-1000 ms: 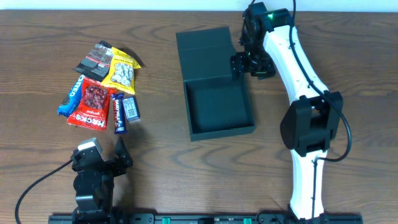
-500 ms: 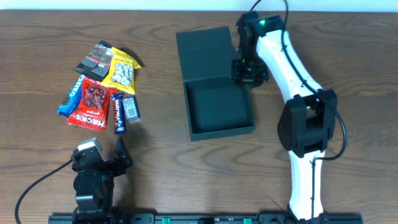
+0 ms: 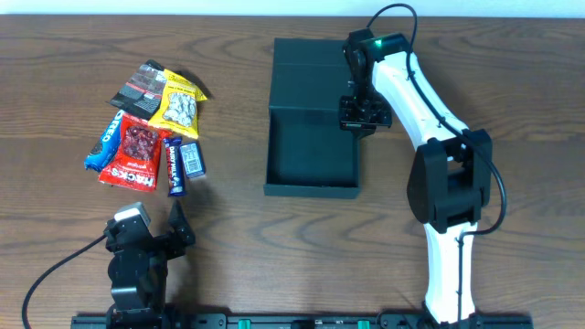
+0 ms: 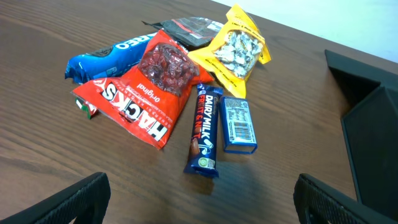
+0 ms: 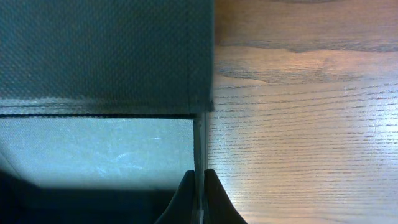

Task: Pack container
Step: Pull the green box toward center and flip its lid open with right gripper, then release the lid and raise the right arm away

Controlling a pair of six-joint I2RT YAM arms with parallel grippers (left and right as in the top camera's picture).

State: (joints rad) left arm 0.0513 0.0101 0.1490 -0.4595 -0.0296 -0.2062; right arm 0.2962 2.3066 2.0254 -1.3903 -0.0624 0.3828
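Note:
The dark container (image 3: 309, 189) lies open at mid-table, its flap lid (image 3: 306, 71) flat behind it. My right gripper (image 3: 358, 115) is shut on the container's right wall near the hinge. In the right wrist view the two fingertips pinch that thin wall (image 5: 198, 140), with the gripper (image 5: 198, 186) at the bottom edge. My left gripper (image 4: 202, 211) stands wide open and empty near the table's front left, low over the wood. The container's corner (image 4: 373, 130) shows at the right of that view.
A pile of snacks lies at the left: a red Hacks bag (image 3: 135, 151), a blue Oreo pack (image 3: 102, 142), a yellow packet (image 3: 178, 105), a black packet (image 3: 142, 87), a Dairy Milk bar (image 3: 174, 166) and a small blue box (image 3: 191, 158).
My right gripper has closed on the container's right wall. The container has turned square to the table and slid a little left. The left arm has not moved.

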